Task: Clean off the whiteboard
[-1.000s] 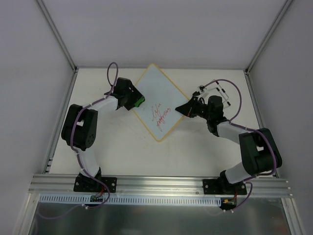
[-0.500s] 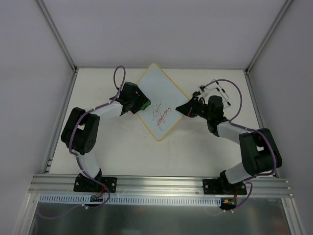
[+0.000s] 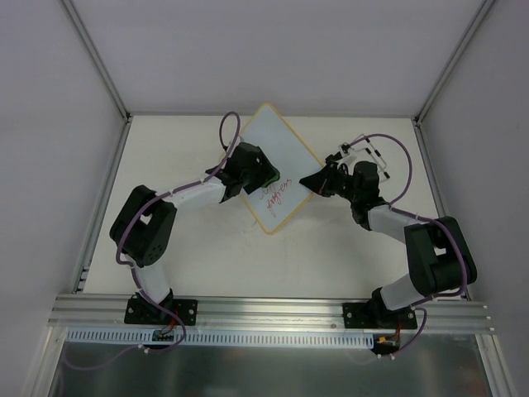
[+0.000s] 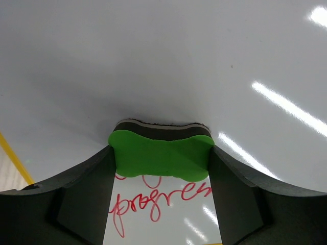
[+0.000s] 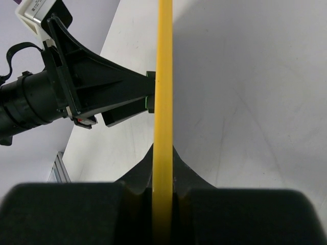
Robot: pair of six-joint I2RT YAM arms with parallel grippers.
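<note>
The whiteboard (image 3: pixel 269 136) is held up at a tilt, as a diamond, over the table's back centre, with red handwriting (image 3: pixel 277 198) near its lower corner. My left gripper (image 3: pixel 266 175) is shut on a green eraser (image 4: pixel 160 154) with a dark felt underside, pressed on the board just above the writing (image 4: pixel 153 201). My right gripper (image 3: pixel 307 184) is shut on the board's yellow frame (image 5: pixel 163 102) at its right corner, holding the edge between both fingers. The left gripper (image 5: pixel 76 87) shows beyond the frame in the right wrist view.
The cream table top (image 3: pixel 207 248) is bounded by grey walls with metal posts at the back corners (image 3: pixel 124 112). An aluminium rail (image 3: pixel 273 310) runs along the near edge at the arm bases. A white clip-like part (image 3: pixel 359 149) sits behind the right wrist.
My left gripper has slid right across the board with the eraser, from the left edge onto the upper line of red writing. The right gripper has stayed on the frame.
</note>
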